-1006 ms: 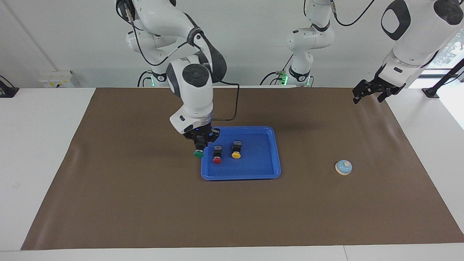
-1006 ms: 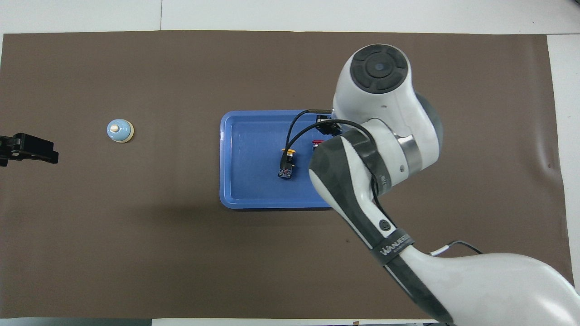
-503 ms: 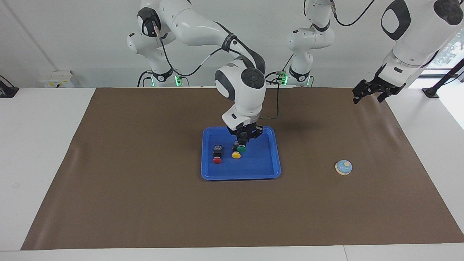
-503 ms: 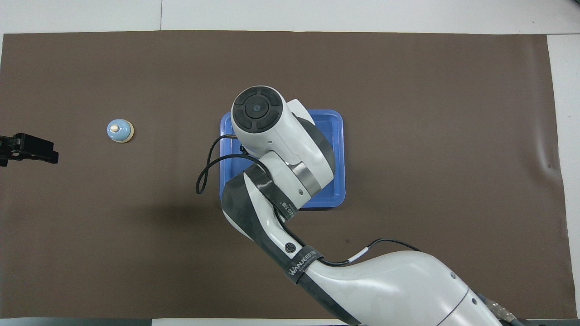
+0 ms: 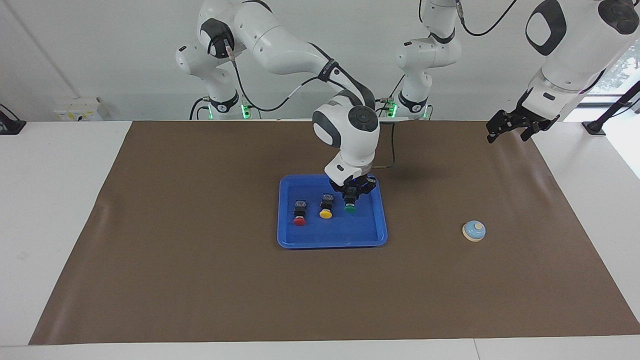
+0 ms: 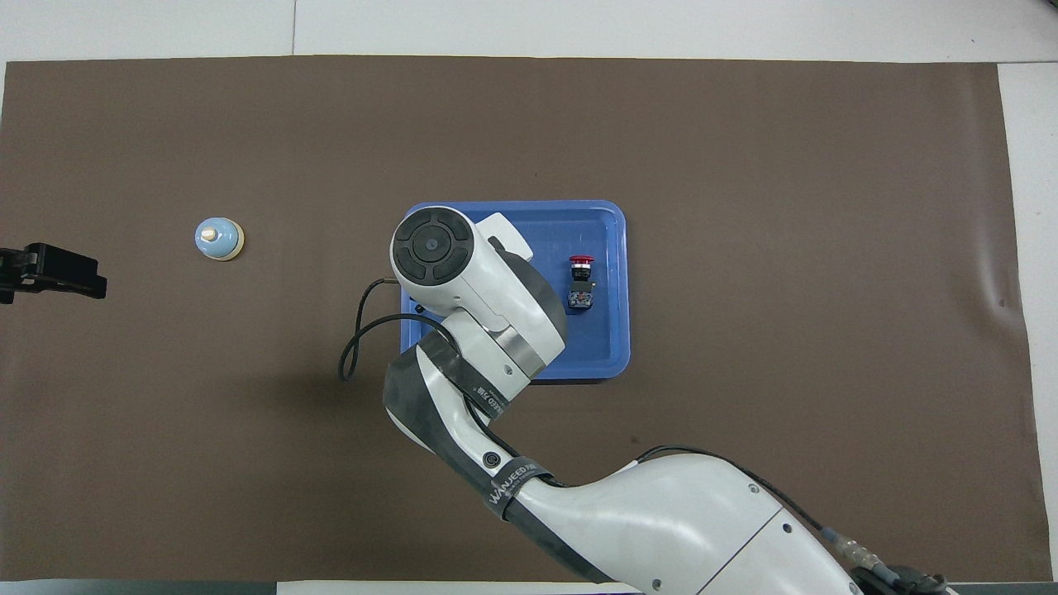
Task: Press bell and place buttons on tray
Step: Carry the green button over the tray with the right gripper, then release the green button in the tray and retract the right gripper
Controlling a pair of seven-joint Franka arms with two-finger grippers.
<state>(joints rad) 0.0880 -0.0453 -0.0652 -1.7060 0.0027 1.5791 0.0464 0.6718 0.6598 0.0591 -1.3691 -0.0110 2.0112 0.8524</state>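
Observation:
The blue tray [image 5: 350,231] lies mid-table; it also shows in the overhead view [image 6: 597,347]. The red button [image 5: 299,214] and the yellow button [image 5: 326,207] lie in it side by side. My right gripper [image 5: 351,196] is shut on the green button [image 5: 350,206] and holds it low in the tray, beside the yellow one toward the left arm's end. In the overhead view only the red button [image 6: 581,281] shows; my right arm hides the others. The bell [image 5: 474,231] [image 6: 219,239] sits on the mat toward the left arm's end. My left gripper [image 5: 515,129] [image 6: 50,273] waits in the air there.
A brown mat [image 5: 200,280] covers most of the white table. The right arm's cable [image 6: 359,347] hangs beside the tray's edge.
My right gripper has carried the green button from the tray's edge at the right arm's end, across over the red and yellow buttons, and lowered it beside the yellow one. The left arm has not moved.

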